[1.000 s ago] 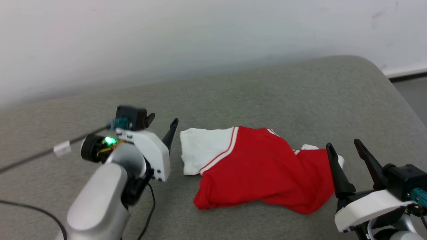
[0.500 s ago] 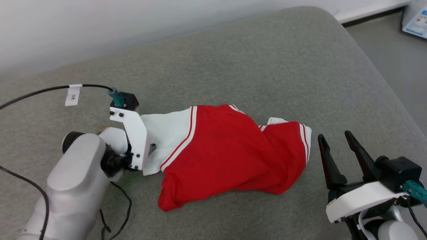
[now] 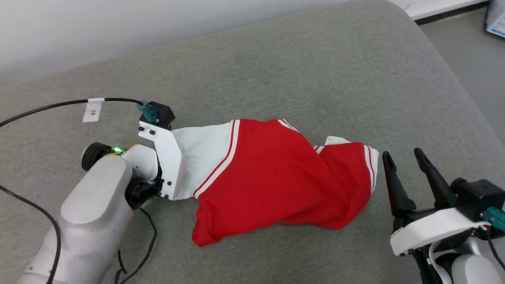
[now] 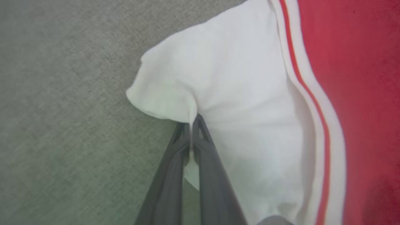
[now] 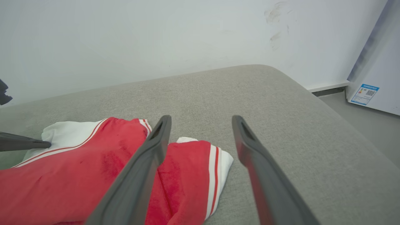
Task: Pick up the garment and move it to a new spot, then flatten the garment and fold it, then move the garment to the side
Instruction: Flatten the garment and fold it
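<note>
Left tool (image 4: 191,120) first: fingers clenched together, a fold at the edge of the white sleeve (image 4: 225,78) pinched right at their tips. That's a grip on cloth, clear in the left wrist view.

Out from that grip the jersey (image 3: 276,181) runs away to this tool's right. The white sleeve gives way to red-and-white trim, then the red body, bunched and wrinkled, lying on the grey fabric surface (image 3: 315,79). Its long axis goes straight across, from one tool to the other.

At the other end sits the right tool (image 3: 400,153), fingers spread wide with nothing between them. It is just beside the jersey's striped end (image 3: 367,165), apart from it.

So the left arm has its end and the right arm is the nearer one to the free end. By my reading, a short reach to the right tool's own left would put the cloth between its fingers, and the lift to a new spot could go two-handed.

The count: one jersey, two tools with one gripping, and one tagged cable (image 3: 59,105) trailing from the left wrist.
</note>
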